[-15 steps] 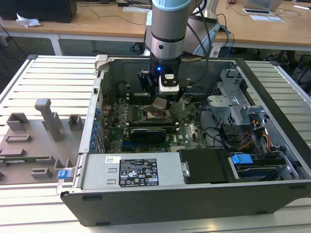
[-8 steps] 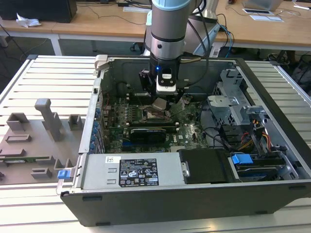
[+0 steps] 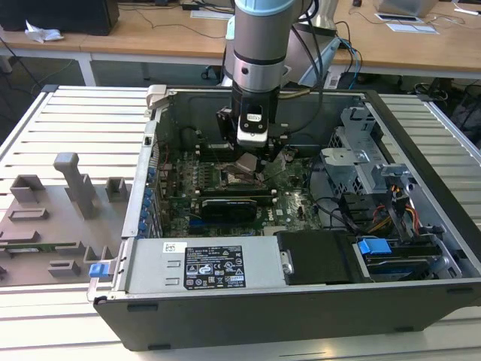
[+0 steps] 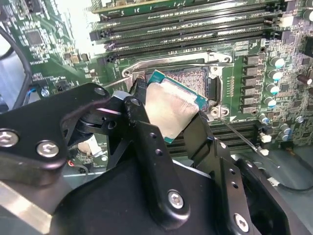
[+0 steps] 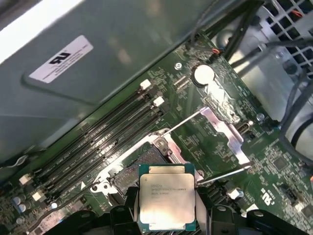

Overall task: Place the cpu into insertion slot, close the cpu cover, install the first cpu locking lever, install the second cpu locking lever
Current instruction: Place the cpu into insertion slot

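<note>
Hovering in the upper middle of the exterior view, the gripper (image 3: 250,156) is clamped on the cpu (image 3: 248,164) and holds it tilted just above the insertion slot (image 3: 234,179), inside the open computer case (image 3: 301,316). Both wrist views show the black fingers (image 4: 146,142) pinching the chip by two opposite edges, with its silver top facing the cameras. It is not seated: the socket's dark centre shows beyond the chip's edge. The cpu cover (image 5: 225,132) stands swung clear beside the slot. Long black memory slots (image 5: 98,142) run alongside on the green board.
</note>
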Robot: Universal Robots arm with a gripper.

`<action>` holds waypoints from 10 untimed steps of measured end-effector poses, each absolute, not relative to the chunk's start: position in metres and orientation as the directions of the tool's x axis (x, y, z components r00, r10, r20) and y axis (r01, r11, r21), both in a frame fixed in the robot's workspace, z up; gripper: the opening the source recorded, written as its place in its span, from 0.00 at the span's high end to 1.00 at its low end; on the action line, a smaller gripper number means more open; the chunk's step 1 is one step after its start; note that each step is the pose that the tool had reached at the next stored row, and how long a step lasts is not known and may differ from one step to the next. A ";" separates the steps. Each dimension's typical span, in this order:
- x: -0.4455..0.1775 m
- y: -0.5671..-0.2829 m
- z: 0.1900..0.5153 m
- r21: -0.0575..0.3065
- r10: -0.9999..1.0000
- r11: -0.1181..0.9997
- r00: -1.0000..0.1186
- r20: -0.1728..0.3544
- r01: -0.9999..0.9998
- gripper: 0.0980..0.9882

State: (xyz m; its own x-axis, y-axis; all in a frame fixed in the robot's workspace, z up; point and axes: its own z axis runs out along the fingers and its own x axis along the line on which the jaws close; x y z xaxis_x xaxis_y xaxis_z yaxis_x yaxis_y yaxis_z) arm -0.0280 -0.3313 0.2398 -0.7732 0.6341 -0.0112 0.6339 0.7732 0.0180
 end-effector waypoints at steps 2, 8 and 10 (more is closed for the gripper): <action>-0.028 -0.331 0.240 0.016 0.650 0.760 -0.760 -0.013 0.650 0.50; -0.028 -0.331 0.239 0.009 0.704 0.710 -0.710 -0.019 0.704 0.50; -0.028 -0.331 0.239 0.007 0.718 0.696 -0.696 -0.021 0.718 0.50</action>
